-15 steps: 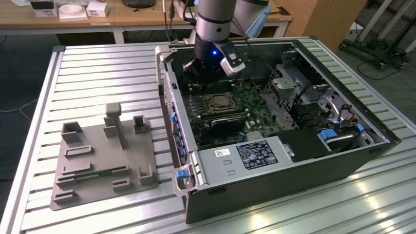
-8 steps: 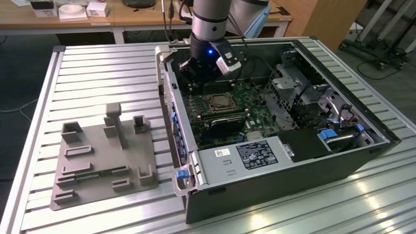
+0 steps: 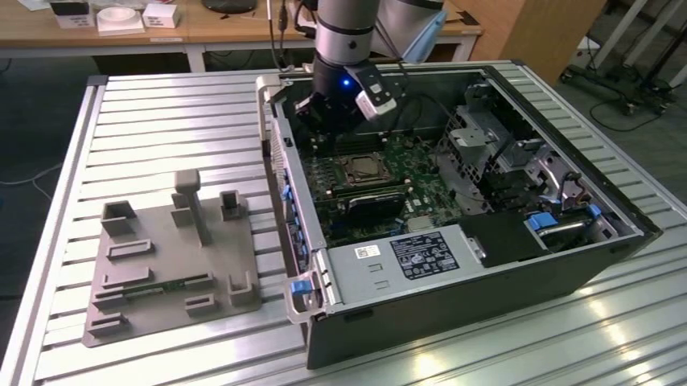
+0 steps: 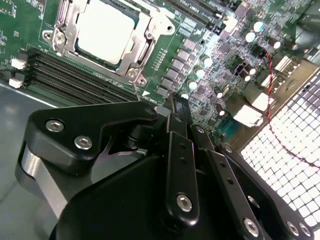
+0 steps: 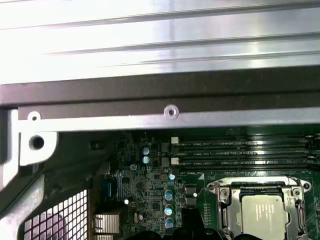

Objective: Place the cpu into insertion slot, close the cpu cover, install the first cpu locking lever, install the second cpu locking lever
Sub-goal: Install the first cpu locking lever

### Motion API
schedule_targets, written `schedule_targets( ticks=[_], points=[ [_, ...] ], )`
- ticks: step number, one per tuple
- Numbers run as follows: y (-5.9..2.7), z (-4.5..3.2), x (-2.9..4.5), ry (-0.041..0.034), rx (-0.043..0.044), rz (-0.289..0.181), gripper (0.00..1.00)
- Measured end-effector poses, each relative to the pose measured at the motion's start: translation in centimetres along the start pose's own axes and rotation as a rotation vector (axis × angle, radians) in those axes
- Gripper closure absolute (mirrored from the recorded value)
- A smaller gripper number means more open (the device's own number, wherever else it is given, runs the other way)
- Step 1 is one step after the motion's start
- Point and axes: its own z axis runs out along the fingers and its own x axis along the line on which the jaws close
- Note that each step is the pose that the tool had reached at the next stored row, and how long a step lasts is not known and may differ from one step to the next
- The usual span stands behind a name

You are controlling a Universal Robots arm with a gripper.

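The cpu (image 4: 107, 30) (image 5: 264, 212) lies flat in the insertion slot (image 3: 359, 170) on the green board, its silvery top showing. The cpu cover (image 4: 145, 37) (image 5: 227, 207) is down around it as a metal frame. My gripper (image 4: 176, 106) (image 3: 320, 133) hangs inside the case just beside the socket, toward the case's back wall. Its fingers are shut together with nothing between them. A thin wire lever (image 4: 136, 87) rises by the socket corner closest to the fingertips; I cannot tell whether it is latched.
The open computer case (image 3: 601, 265) lies on a slatted metal table (image 3: 161, 121). Black memory slots (image 4: 75, 75) (image 5: 245, 150) run beside the socket. A power supply (image 3: 397, 257) and a drive cage (image 3: 483, 137) crowd the case. A grey fixture plate (image 3: 172, 257) sits at the exterior view's left.
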Motion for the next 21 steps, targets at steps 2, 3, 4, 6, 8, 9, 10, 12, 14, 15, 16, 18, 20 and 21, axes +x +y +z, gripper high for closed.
schedule_targets(
  ticks=[2,3,4,6,8,9,10,12,14,15,16,18,20,21],
  points=[
    [0.25,0.01,0.01,0.0,0.0,0.0,0.9],
    [0.4,0.02,0.02,0.0,0.0,0.0,0.9],
    [0.54,0.03,0.02,0.0,0.0,0.0,0.9],
    [0.77,0.04,0.03,0.0,0.0,-0.001,0.9],
    [0.93,0.04,0.03,0.0001,0.0,-0.002,0.9],
    [0.99,0.05,0.03,0.0001,0.0,-0.002,0.9],
    [1.05,0.05,0.03,0.0001,0.0,-0.003,0.9],
    [1.14,0.05,-0.03,0.0001,0.0,-0.004,0.9],
    [1.2,0.06,-0.17,0.0002,-0.0001,-0.005,0.9],
    [1.22,0.06,-0.25,0.0003,0.0,-0.006,0.9],
    [1.24,0.07,-0.32,0.0003,0.0001,-0.007,0.9],
    [1.25,0.07,-0.33,0.0004,0.0001,-0.01,0.9],
    [1.25,0.07,-0.28,0.0006,0.0001,-0.014,0.9],
    [1.25,0.07,-0.24,0.0007,0.0001,-0.017,0.9]
  ],
)
